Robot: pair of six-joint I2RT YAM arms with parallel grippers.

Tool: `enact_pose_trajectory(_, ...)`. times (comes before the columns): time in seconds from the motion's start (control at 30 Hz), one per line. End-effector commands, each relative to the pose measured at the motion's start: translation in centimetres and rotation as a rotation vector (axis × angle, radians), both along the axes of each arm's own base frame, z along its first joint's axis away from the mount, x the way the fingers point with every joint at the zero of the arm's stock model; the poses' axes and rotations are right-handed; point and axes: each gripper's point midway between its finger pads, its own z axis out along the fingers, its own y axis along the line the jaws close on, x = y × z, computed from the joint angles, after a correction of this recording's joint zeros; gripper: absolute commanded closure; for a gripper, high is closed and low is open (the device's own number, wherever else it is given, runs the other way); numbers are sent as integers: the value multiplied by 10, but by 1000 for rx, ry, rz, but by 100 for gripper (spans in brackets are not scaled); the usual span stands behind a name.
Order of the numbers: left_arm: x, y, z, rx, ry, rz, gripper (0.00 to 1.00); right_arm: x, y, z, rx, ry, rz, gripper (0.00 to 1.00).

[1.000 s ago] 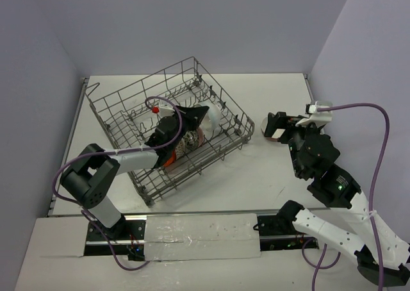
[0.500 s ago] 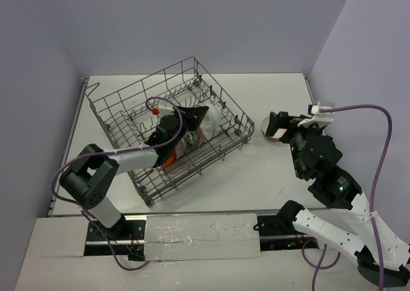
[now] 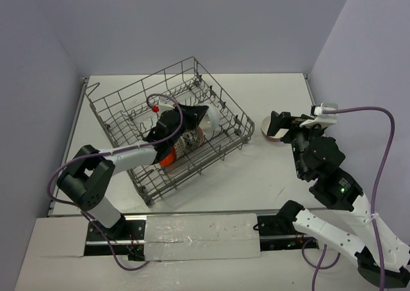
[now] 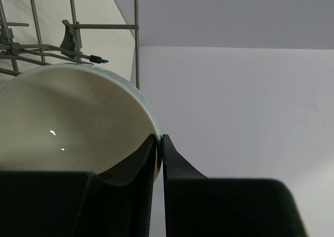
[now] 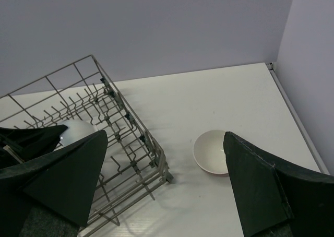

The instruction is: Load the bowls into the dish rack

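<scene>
Left wrist view: left tool (image 4: 159,138) clamped on rim of cream-white round bowl (image 4: 68,117) inside grey wire dish rack (image 4: 136,18), so seat it firmly before letting go; right tool (image 5: 164,135) spread wide.

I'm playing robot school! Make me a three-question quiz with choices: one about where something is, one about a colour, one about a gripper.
1. Where is the bowl outside the dish rack? A on the floor. B on the table. C on a shelf.
2. What colour is the dish rack? A grey. B green. C yellow.
3. The right gripper is: A shut. B squeezing a spoon. C open.
Answers: B, it sits right of the rack; A, grey wires; C, jaws wide apart.
</scene>
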Motion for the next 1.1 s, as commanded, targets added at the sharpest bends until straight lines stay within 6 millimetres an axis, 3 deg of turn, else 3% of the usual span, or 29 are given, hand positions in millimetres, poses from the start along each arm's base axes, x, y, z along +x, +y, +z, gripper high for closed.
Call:
enact_pose_trajectory(0.0, -2, 10, -37, 83, 100, 9, 86, 0, -4, 5, 13, -30, -18, 1)
enact_pose_trajectory(0.3, -7, 16, -46, 107, 139, 9, 72, 1, 4, 6, 5, -34, 25, 1)
enact_pose_trajectory(0.77, -15, 27, -58, 119, 209, 15, 70, 2, 9, 6, -3, -29, 54, 1)
enact_pose_trajectory(1.07, -22, 36, -63, 141, 233, 21, 56, 4, 13, 3, -9, -19, 59, 1)
